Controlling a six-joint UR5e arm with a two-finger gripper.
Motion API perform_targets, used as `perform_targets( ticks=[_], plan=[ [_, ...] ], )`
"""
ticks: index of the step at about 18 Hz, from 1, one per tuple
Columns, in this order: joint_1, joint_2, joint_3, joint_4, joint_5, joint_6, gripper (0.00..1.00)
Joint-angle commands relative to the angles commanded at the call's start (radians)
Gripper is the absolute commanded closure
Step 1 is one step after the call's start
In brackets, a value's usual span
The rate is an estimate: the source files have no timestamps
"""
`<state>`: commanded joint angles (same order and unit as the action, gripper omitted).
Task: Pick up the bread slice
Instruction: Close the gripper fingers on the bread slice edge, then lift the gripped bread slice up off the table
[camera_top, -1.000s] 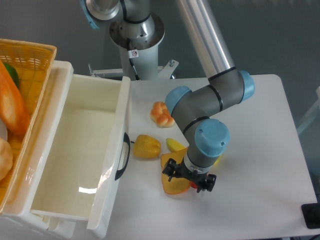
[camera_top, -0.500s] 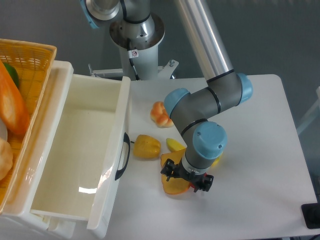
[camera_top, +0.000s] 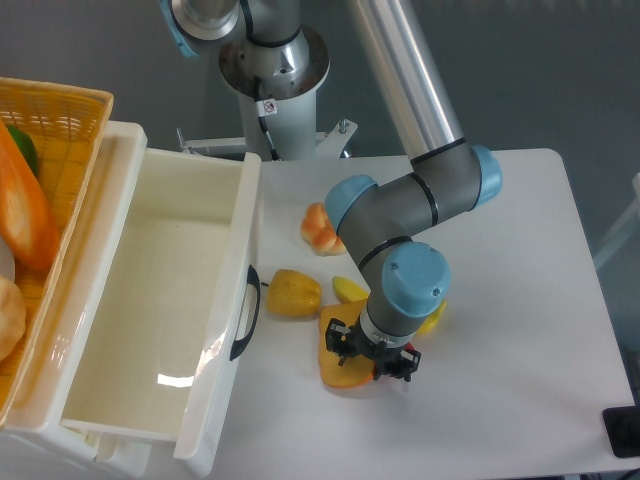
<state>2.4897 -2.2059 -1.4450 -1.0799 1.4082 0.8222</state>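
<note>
— Where's the bread slice (camera_top: 340, 368) from where you stand?

— Flat on the white table (camera_top: 520, 330), near the front edge, just right of the open drawer (camera_top: 160, 300); pale yellow-orange face, darker orange rim, the rounded end towards us; the arm's wrist covers its far right part.

— And the gripper (camera_top: 372, 358)?

— Pointing straight down over the slice's right side; the dark fingers (camera_top: 337, 340) sit at its edge, but the blue wrist cap hides the gap, so I cannot tell how wide they stand or whether they have hold of anything.

— What lies around it?

— A yellow pepper (camera_top: 293, 293) just to its upper left, near the drawer's black handle (camera_top: 244, 312); a yellow banana (camera_top: 350, 290) partly under the arm, with another yellow bit showing on the arm's right side; an orange knotted bread roll (camera_top: 320, 227) further back, apart from the slice.

— The containers?

— The white drawer stands pulled out on the left; I see nothing inside but a glare on its floor; beyond it, at the picture's left edge, a yellow woven basket (camera_top: 60, 105) holds a long orange thing, something green behind it, and a pale rounded thing lower down; they are cut off by the frame, so I can't name them.
</note>
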Motion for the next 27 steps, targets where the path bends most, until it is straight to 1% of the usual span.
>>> perform_targets(
  ticks=[1,3,4,8,11,13,15,18,19,23,24,27],
  plan=[
    [0.000,0.002,0.000,0.000,0.000,0.003,0.86],
    [0.000,0.003,0.000,0.000,0.000,-0.002,0.97],
    [-0.002,0.008,-0.002,-0.002,0.000,-0.002,1.00],
    [-0.005,0.020,-0.005,-0.005,0.003,-0.002,1.00],
    [-0.005,0.057,-0.005,-0.014,0.009,-0.002,1.00],
    [-0.003,0.089,-0.005,-0.046,0.008,0.003,1.00],
    [-0.003,0.116,-0.002,-0.048,0.006,0.012,1.00],
    [-0.002,0.156,0.000,-0.052,0.008,0.082,1.00],
    [0.000,0.172,-0.002,-0.067,0.008,0.118,1.00],
    [0.005,0.241,-0.003,-0.184,0.037,0.231,1.00],
    [0.006,0.258,-0.002,-0.205,0.049,0.245,1.00],
    [0.003,0.290,-0.003,-0.238,0.061,0.247,1.00]
  ],
)
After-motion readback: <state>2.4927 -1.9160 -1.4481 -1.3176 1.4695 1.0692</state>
